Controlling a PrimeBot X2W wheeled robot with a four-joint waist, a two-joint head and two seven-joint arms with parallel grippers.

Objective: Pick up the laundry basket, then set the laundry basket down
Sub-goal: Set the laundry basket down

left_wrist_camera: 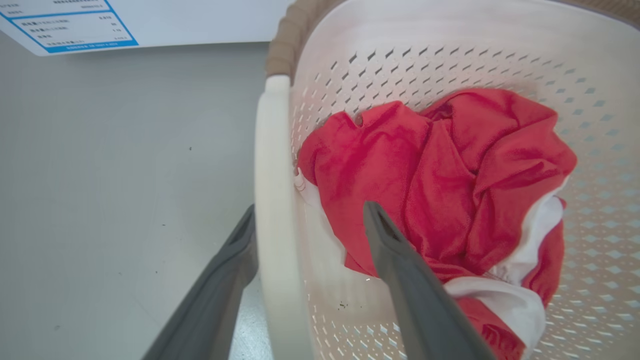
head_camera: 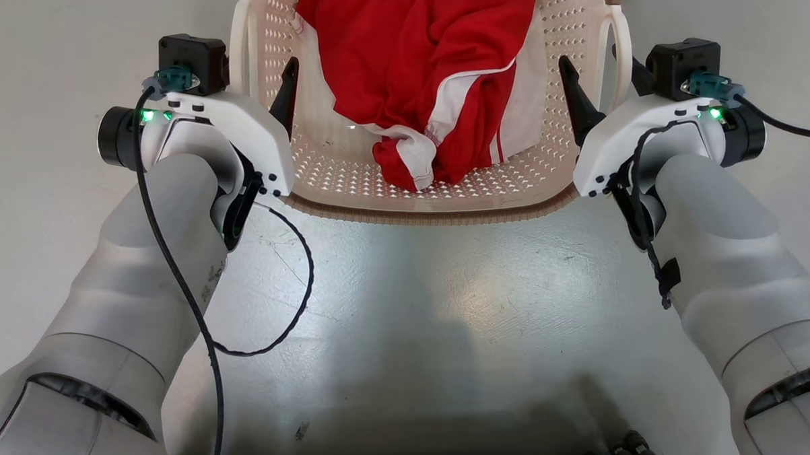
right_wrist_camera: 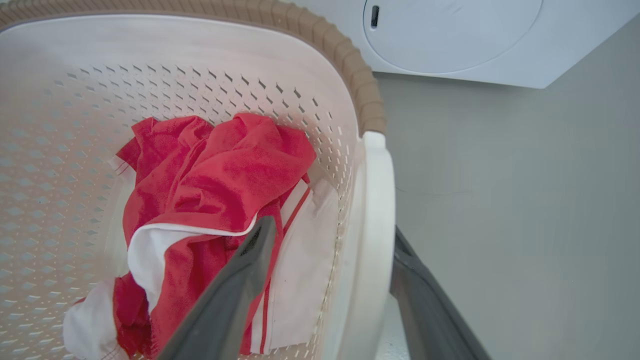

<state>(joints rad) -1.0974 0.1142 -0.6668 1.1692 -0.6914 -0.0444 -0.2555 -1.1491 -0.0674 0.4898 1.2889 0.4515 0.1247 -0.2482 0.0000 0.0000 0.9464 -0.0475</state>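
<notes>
A small cream-white perforated plastic laundry basket (head_camera: 432, 215) with a brown woven-look rim sits on the smooth grey floor (head_camera: 409, 308), directly ahead of the robot and on the far side of its forearms. A crumpled red-and-white garment (head_camera: 417, 66) lies loose inside. The basket looks light and fairly stiff, though the thin holed walls may flex. The cloth adds little weight but could shift if the basket tips. The best holds are the two smooth white loop handles, which may be slippery. The left gripper (left_wrist_camera: 310, 212) straddles the left handle (left_wrist_camera: 272, 200) with its fingers spread wide, one inside the basket and one outside, pinching nothing. The right gripper (right_wrist_camera: 332, 229) straddles the right handle (right_wrist_camera: 375, 210) the same way, also spread and holding nothing. Bare floor lies open to the left, right and near side. A white appliance with a round door (right_wrist_camera: 450, 35) stands beyond the far rim, limiting room there.
</notes>
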